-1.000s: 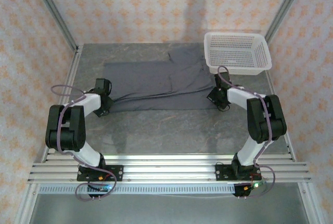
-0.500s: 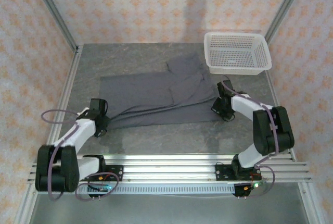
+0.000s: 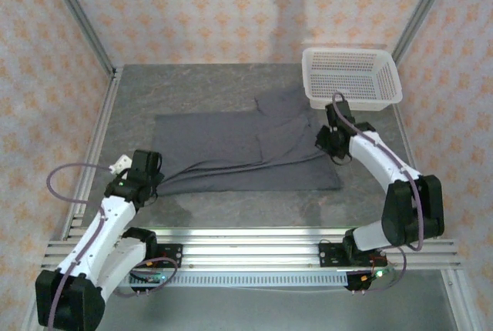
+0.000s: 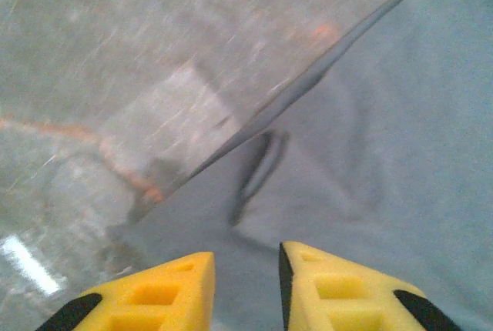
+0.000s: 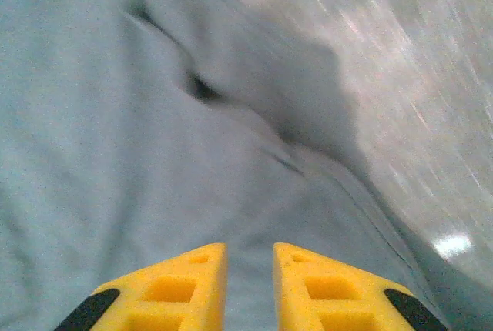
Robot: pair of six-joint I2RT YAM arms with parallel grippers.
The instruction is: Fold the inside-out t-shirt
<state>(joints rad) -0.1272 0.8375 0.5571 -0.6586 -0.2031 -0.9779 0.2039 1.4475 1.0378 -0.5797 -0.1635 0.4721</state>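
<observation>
The inside-out t-shirt (image 3: 231,146) lies beneath the left gripper (image 4: 245,260) at its near-left corner and the right gripper (image 5: 249,252) by its right edge, both narrowly parted.

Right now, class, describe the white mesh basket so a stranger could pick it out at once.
Find the grey stone-look table. At its far right corner, beside the dark slate-grey t-shirt, sits the white mesh basket. It alone is rigid, pale and perforated.

A white mesh basket (image 3: 350,102) sits upright in the far right corner of the tabletop (image 3: 254,202), which is mottled grey like stone. Silver rails (image 3: 246,248) run along its near edge. Peach-patterned wallpaper (image 3: 192,8) rises behind.
</observation>
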